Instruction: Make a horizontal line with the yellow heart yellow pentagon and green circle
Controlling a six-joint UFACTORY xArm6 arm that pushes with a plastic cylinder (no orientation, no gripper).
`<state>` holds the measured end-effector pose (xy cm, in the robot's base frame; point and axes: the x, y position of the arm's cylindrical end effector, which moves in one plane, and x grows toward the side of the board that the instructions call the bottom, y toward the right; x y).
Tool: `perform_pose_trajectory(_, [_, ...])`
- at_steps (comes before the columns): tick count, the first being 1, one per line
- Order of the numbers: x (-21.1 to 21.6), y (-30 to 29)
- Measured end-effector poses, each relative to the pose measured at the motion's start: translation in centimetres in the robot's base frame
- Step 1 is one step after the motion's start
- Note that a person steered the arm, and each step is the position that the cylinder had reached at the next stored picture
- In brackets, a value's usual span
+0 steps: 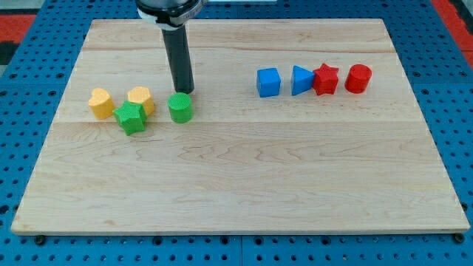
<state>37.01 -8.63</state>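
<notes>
The yellow heart (101,103) lies at the view's left of the wooden board (236,192). The yellow pentagon (140,98) sits a little to its right. A green star (131,117) rests below and between them, touching the pentagon. The green circle (179,108) stands right of the pentagon, slightly lower than it. My tip (184,90) is just above the green circle, at its top edge, with the dark rod rising toward the view's top.
A row at the view's upper right holds a blue cube (269,81), a blue triangle (301,80), a red star (325,79) and a red cylinder (358,77). A blue pegboard (22,148) surrounds the board.
</notes>
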Motion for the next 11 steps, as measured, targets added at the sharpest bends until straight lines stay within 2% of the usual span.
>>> perform_pose_trajectory(1, [0.8,4.2])
perform_pose_trajectory(2, [7.0,6.1])
perform_pose_trajectory(3, [11.0,5.3])
perform_pose_trajectory(4, [8.7,2.8])
perform_pose_trajectory(5, [6.7,2.8])
perform_pose_trajectory(6, [6.5,2.8])
perform_pose_trajectory(7, [9.7,2.4])
perform_pose_trajectory(8, [9.3,-2.3])
perform_pose_trajectory(11, [7.0,1.0])
